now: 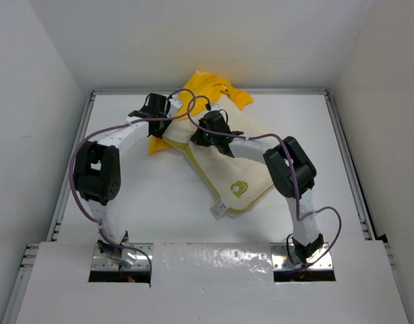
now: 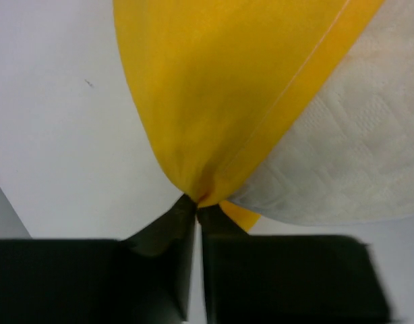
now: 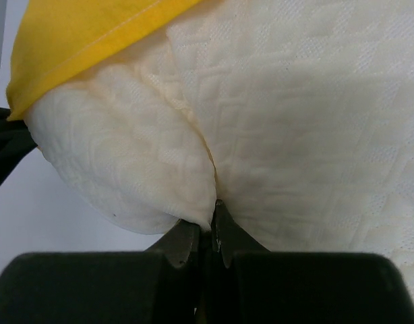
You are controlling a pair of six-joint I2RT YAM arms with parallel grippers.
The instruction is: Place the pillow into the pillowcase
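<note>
Top view: the pillow [image 1: 227, 169] lies diagonally on the bench [image 1: 160, 202], its far end just inside the pillowcase [image 1: 207, 84]. Left wrist: the left fingers [image 2: 170, 233] pinch the pillowcase hem. Right wrist: the right fingers [image 3: 183, 246] clamp a pillow fold, with the pillowcase mouth just beyond

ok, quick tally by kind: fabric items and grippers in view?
pillow: 1
pillowcase: 1
grippers: 2 (left gripper shut on the pillowcase, right gripper shut on the pillow)
total: 4
</note>
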